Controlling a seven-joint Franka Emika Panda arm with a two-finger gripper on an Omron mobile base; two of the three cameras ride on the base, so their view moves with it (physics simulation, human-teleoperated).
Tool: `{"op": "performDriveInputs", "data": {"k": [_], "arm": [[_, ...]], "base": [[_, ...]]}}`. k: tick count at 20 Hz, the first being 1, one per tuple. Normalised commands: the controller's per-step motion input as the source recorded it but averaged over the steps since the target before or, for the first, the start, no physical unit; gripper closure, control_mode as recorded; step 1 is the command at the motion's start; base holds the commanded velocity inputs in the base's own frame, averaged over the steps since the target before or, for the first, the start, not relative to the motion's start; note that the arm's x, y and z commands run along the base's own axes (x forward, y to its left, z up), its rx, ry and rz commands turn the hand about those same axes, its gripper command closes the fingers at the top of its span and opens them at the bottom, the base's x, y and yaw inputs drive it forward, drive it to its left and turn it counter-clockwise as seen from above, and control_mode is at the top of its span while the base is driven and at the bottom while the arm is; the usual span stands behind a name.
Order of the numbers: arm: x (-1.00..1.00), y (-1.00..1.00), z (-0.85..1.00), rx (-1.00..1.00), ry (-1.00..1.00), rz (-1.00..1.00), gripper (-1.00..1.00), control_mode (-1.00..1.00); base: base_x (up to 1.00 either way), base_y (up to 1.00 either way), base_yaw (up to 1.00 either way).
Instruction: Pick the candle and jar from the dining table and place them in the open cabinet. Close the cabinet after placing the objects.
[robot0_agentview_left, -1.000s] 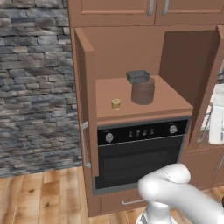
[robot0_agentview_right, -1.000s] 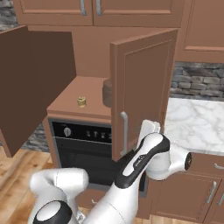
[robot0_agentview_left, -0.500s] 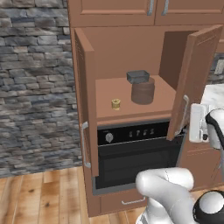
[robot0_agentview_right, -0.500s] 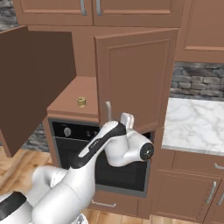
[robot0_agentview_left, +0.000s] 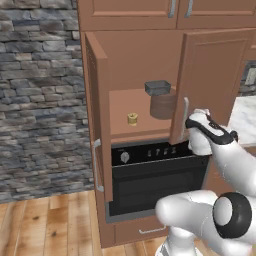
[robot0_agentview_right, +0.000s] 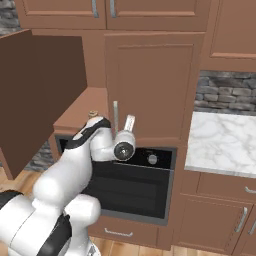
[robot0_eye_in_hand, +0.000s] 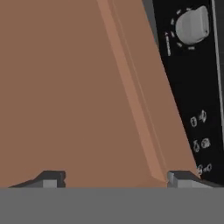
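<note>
Centrally, the tall brown wooden cabinet (robot0_agentview_left: 135, 65) has its right door half-swung. Inside on its shelf, mid-frame, sit the stout brown lidded jar (robot0_agentview_left: 161, 100) and, lower left of it, the tiny yellow-gold candle (robot0_agentview_left: 132, 118). The two-finger gripper (robot0_eye_in_hand: 116, 178) rests at the door's edge, fingers spread wide, holding nothing.

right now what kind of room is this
Most likely a kitchen: a black-fronted built-in oven with control knobs sits under a brown wooden cabinet, and a white marble countertop runs beside it below a stone-tiled wall.
</note>
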Motion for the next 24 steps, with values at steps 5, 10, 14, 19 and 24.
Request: {"op": "performDriveInputs", "data": {"k": [5,10,14,19,24], "arm": [[1.0,-0.05,0.0,-0.03,0.0,-0.15,-1.0,-1.0],[0.99,-0.34,0.0,0.0,0.0,-0.04,-1.0,-1.0],[0.56,-0.21,0.0,0.0,0.0,0.0,-1.0,-1.0],[-0.07,-0.02,-0.01,-0.01,-0.01,-0.02,-1.0,-1.0],[-0.59,-0.16,0.0,0.0,-0.18,0.0,-1.0,-1.0]], "base": [[0.0,0.0,0.0],[0.0,0.0,0.0],[0.0,0.0,0.0],[0.0,0.0,0.0],[0.0,0.0,0.0]]}}
